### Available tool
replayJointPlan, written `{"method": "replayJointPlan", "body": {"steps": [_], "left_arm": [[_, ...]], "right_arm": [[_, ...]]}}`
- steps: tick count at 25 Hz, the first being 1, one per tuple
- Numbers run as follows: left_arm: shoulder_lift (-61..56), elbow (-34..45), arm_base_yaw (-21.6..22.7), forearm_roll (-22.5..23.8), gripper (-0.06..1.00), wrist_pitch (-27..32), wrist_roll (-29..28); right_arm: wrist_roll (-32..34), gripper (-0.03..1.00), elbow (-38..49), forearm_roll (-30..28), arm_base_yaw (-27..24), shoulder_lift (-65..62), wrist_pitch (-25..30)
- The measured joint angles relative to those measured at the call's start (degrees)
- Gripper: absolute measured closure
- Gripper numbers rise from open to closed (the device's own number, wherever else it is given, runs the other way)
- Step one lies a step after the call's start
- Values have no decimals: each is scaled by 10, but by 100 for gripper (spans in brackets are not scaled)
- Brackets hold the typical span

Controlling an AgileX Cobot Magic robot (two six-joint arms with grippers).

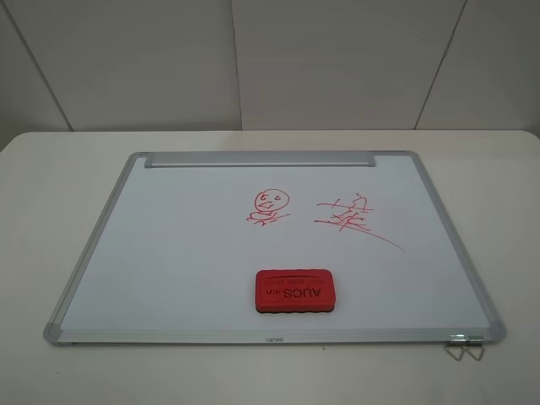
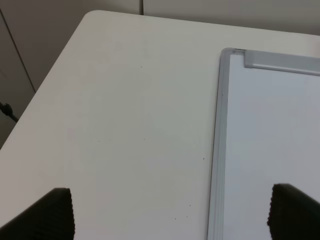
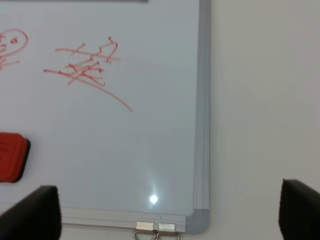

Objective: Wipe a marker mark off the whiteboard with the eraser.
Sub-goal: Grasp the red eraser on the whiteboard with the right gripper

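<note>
While the board (image 1: 169, 253) is lying flat on the white table (image 1: 51, 211), the high view is showing its silver tray (image 1: 260, 159) running along the far edge and two metal clips (image 1: 464, 346) hanging off the near right corner. The mark (image 1: 270, 207), a small red face with a squiggly body, is sitting near the middle of the board, a little toward the tray. A red scribble (image 1: 350, 218) with a long tail is lying just to its right, apart from it. The eraser (image 1: 295, 291) is resting flat on the board close to the near edge, on the near side of both drawings and touching neither, with its black lettering reading upside down from this camera. Seen from the left wrist, the left gripper (image 2: 172, 215) is hovering with its jaws standing wide apart and nothing between them, one dark tip showing over bare table and the other over the board. The board's left frame edge is running between the tips, and the corner with the tray's end is showing beyond. Seen from the right wrist, the right gripper (image 3: 167, 212) is likewise hanging spread wide and gripping nothing, one tip over the board and the other over the table past the right frame edge. The scribble is lying in full sight there, about half of the mark is peeking in at the picture's edge, one end of the eraser is showing beside the tip over the board, and the clips are sitting at the corner between the tips.
</note>
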Motion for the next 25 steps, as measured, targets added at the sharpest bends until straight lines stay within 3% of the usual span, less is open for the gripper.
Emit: {"method": "replayJointPlan", "body": {"steps": [5, 14, 19, 25], "left_arm": [[0, 0, 0, 0, 17, 0, 0], [0, 0, 0, 0, 17, 0, 0], [0, 0, 0, 0, 17, 0, 0], [0, 0, 0, 0, 17, 0, 0]], "right_arm": [[-57, 19, -42, 15, 37, 186, -57], [-220, 19, -149, -5, 281, 491, -87], [-272, 19, -228, -5, 368, 646, -121], [-319, 19, -333, -2, 441, 790, -111]]}}
